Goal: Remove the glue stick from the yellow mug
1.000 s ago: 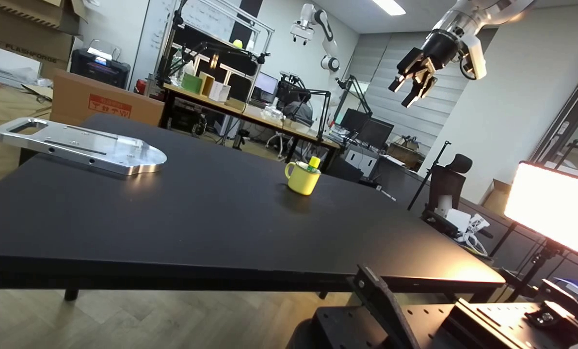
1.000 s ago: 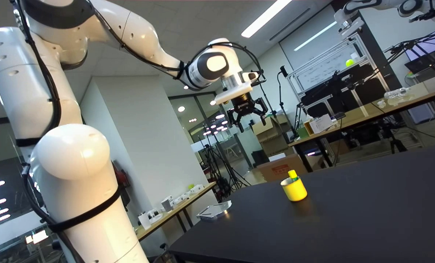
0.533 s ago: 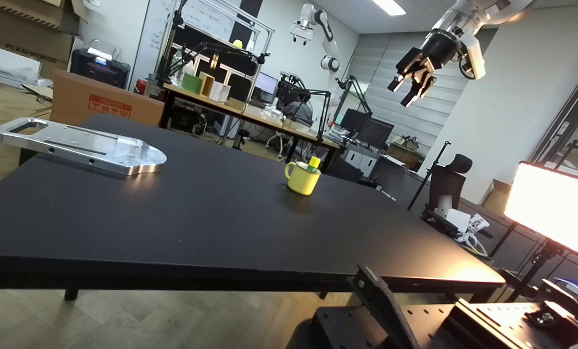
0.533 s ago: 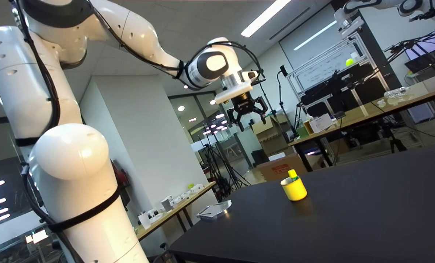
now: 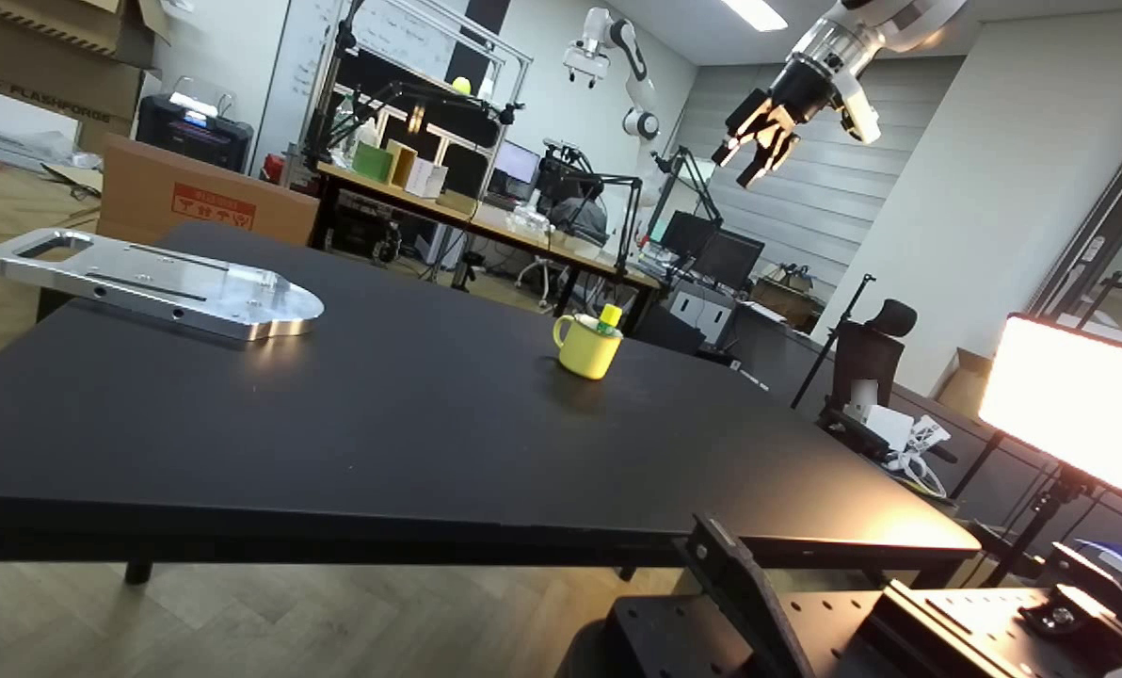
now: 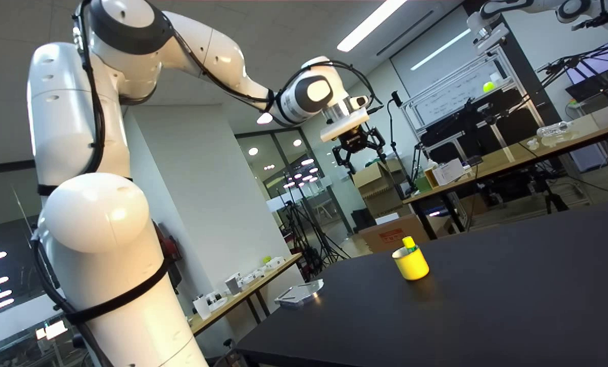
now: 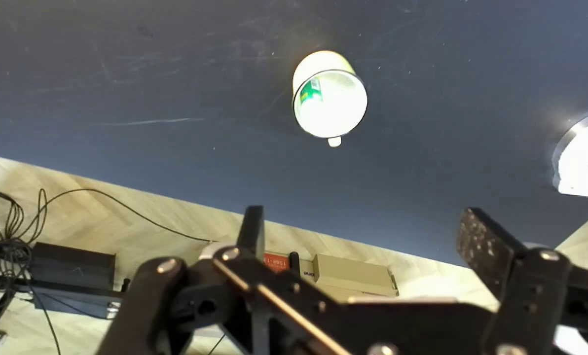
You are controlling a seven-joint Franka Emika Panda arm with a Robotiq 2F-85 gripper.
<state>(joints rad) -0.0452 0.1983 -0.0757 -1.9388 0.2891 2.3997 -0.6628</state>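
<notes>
Had gripper (image 7: 365, 227) wide, unloaded. Was high above mug (image 5: 588, 354) with glue stick (image 7: 311, 92), left inside, wrist view.

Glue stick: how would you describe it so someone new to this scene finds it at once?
In both exterior views, start at the black table, then find the yellow mug on it. The glue stick sits inside, its top sticking out. Slimmer than the mug, it shows green just below its yellow top, while the mug's outside is all yellow.

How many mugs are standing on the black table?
1: the yellow mug, upright on the black table, with the glue stick poking above its rim in both exterior views.
</notes>
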